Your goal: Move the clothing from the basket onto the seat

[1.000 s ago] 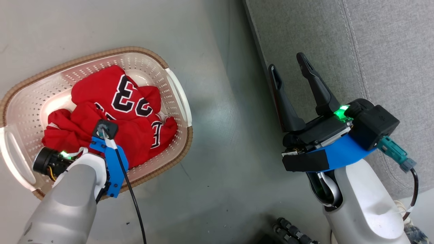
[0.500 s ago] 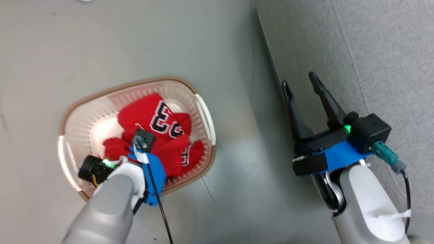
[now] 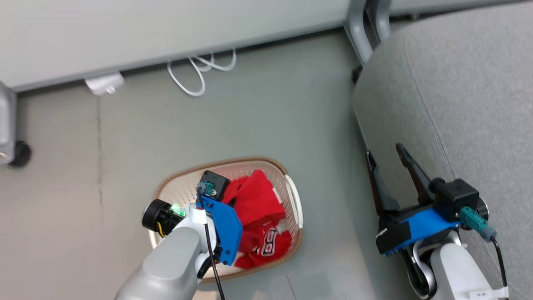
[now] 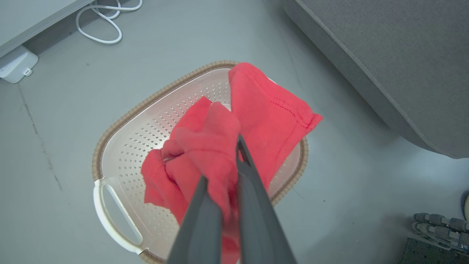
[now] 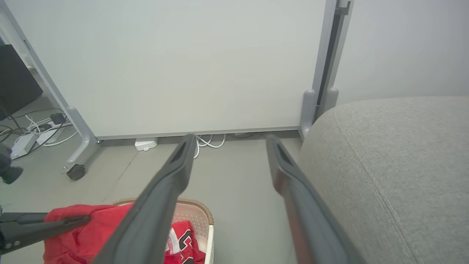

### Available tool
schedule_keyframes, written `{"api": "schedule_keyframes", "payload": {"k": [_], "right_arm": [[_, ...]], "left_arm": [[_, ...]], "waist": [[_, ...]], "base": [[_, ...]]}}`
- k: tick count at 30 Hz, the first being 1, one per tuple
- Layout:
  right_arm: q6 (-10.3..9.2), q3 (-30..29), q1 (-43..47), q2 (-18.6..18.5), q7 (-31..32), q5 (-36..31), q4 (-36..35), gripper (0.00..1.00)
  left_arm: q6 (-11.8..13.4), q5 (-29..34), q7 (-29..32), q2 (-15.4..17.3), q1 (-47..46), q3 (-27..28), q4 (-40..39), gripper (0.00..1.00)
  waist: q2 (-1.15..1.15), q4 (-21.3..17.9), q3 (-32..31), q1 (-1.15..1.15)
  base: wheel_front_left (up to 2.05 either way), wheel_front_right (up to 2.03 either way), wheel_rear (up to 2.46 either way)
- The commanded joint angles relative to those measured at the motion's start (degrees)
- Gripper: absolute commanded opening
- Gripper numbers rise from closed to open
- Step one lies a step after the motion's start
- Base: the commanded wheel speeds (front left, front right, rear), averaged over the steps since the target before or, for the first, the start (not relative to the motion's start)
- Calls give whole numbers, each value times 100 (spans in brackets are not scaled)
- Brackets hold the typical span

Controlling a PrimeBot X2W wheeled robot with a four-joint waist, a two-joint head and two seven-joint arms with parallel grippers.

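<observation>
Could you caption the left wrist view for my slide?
Left gripper shut on a red garment over the basket.

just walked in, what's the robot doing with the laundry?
The left gripper is shut on a plain red garment and holds it up over the white basket. A red jersey with lettering lies in the basket. The right gripper is open and empty, beside the edge of the grey seat.

The basket point(image 3: 179, 193) stands on the floor point(image 3: 250, 125), left of the seat point(image 3: 458, 104). The jersey point(image 3: 268, 246) lies in it; the second garment point(image 3: 258, 198) hangs above.
</observation>
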Motion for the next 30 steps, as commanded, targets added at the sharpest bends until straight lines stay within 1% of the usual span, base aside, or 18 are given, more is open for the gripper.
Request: {"api": "schedule_keyframes", "payload": {"k": [1, 10, 17, 21, 24, 26, 30], "right_arm": [[3, -33, 144, -22, 27, -17, -20, 100], [3, -161, 690, -22, 279, -42, -197, 100], [3, -131, 1007, -22, 452, -25, -313, 100], [3, -53, 1110, -22, 555, 7, -405, 100], [3, -25, 1140, -22, 586, 17, -439, 100], [3, 13, 1196, -22, 630, 25, -472, 100], [3, 71, 1228, -22, 670, 4, -515, 100]], "left_arm": [[-14, -91, -58, -14, 91, -86, -76, 0], [-14, -714, -354, -51, -101, -657, -688, 0], [-14, -1311, -449, -52, -366, -1110, -1379, 0], [-10, -1571, -511, -53, -590, -1319, -1661, 0], [32, -1673, -548, -54, -707, -1439, -1788, 0], [106, -1851, -613, -52, -869, -1600, -1977, 0], [207, -2050, -696, -50, -989, -1813, -2095, 0]], "waist": [[0, 348, -537, 1], [0, 565, -1240, 1], [0, 722, -1609, 1], [0, 737, -1726, 1], [0, 734, -1777, 1], [0, 720, -1849, 1], [0, 693, -1915, 1]], "base": [[0, 0, 0], [0, 0, 0], [0, 0, 0], [0, 0, 0], [0, 0, 0], [0, 0, 0], [0, 0, 0]]}}
